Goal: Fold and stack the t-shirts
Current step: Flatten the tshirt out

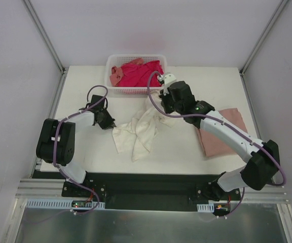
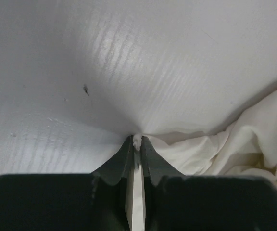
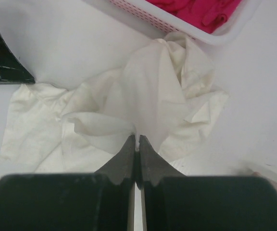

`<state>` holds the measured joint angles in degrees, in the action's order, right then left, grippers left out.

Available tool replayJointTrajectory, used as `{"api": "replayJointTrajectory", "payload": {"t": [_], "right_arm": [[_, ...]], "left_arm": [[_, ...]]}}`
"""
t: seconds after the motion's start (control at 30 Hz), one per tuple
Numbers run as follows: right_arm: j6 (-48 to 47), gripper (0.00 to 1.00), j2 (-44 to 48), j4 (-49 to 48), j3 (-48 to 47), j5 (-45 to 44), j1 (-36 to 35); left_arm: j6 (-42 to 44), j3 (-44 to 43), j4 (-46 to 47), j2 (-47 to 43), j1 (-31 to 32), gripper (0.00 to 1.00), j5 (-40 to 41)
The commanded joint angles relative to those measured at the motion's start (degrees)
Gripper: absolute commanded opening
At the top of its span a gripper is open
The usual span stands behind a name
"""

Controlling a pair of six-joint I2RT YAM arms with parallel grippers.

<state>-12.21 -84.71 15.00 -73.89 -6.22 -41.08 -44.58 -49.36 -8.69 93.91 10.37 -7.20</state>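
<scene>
Cream t-shirt (image 1: 138, 132) lay crumpled mid-bench (image 1: 85, 81), near basket (image 1: 136, 91). Left fingers (image 2: 121, 161) clamped its edge; right fingers (image 3: 124, 161) clamped a raised fold. Pink t-shirt (image 1: 234, 119) lay at right.

- Text, labels, brand marks, numbers, signs: none legible in any of the three views.

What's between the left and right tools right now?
Only the crumpled cream t-shirt: it spans from the left tool to the right tool, both shut on its fabric. The top view shows it best.
</scene>
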Motion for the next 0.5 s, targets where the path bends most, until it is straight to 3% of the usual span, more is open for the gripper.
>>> {"api": "replayJointTrajectory", "payload": {"t": [0.0,0.13,0.47], "right_arm": [[-1.1,0.01,7.9,-0.2,2.8,-8.7,0.6],[-1.9,0.01,13.8,2.0,2.7,-13.6,4.1],[-5.7,0.01,31.8,6.3,-4.5,-20.5,12.9]], "left_arm": [[1.9,-2.0,-0.5,0.0,-0.2,0.00,-1.6],[4.0,-1.4,-0.7,-7.9,-0.3,0.00,1.2],[10.6,-9.3,-12.5,-47.6,-0.3,0.00,22.1]]}}
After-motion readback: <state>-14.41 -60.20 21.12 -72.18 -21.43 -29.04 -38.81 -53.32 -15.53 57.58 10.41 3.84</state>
